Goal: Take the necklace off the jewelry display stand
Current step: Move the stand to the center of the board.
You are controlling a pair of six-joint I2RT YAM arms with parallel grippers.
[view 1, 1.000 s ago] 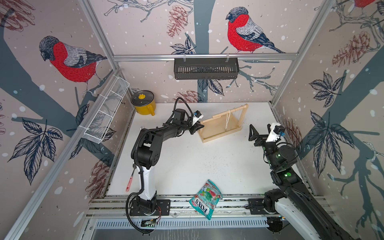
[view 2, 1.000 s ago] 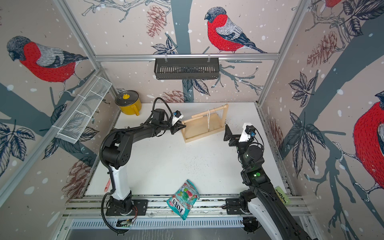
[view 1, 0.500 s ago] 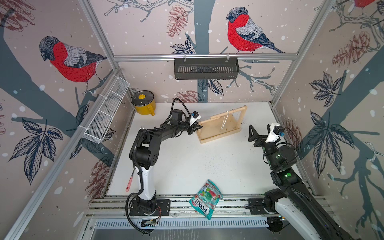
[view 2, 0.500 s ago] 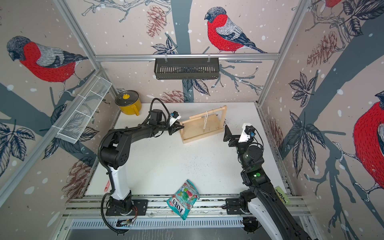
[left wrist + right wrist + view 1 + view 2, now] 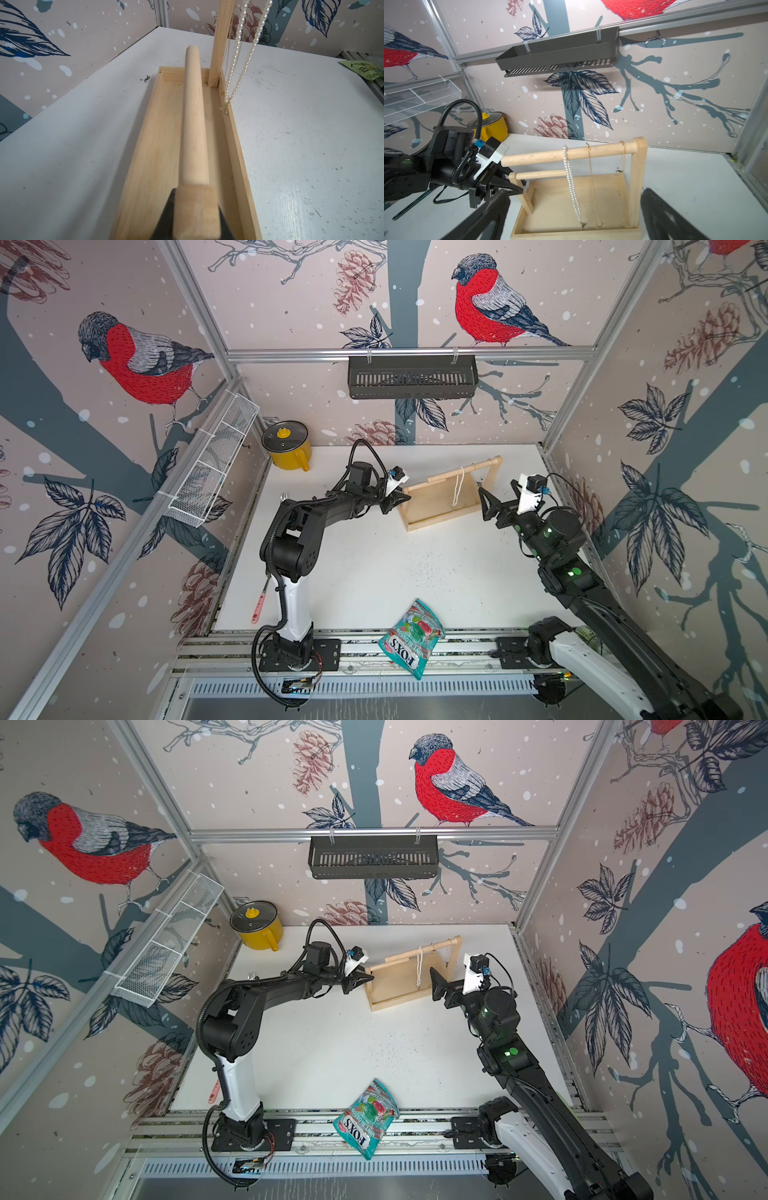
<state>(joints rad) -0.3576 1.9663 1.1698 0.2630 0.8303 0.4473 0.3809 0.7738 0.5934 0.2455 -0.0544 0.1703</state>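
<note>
The pale-wood jewelry display stand (image 5: 428, 508) (image 5: 392, 990) sits at the back middle of the table. A pearl necklace (image 5: 571, 182) (image 5: 457, 489) (image 5: 241, 62) hangs from its upper dowel (image 5: 542, 155), beside two thin gold chains (image 5: 590, 166). My left gripper (image 5: 401, 499) (image 5: 365, 979) is shut on the top of the stand's short left post (image 5: 196, 207), from which a lower dowel (image 5: 192, 116) runs away. My right gripper (image 5: 498, 491) (image 5: 575, 195) stands wide open just right of the stand, facing it and touching nothing.
A yellow pot (image 5: 286, 445) stands in the back left corner. A teal candy bag (image 5: 411, 635) lies on the front rail. A black basket (image 5: 411, 375) hangs on the back wall and a white wire basket (image 5: 212, 468) on the left wall. A red-handled tool (image 5: 259, 605) lies by the table's left edge.
My left gripper has shifted a little with the stand's left end in its grip, and the hanging necklace has swayed slightly. The right arm has moved a little toward the stand.
</note>
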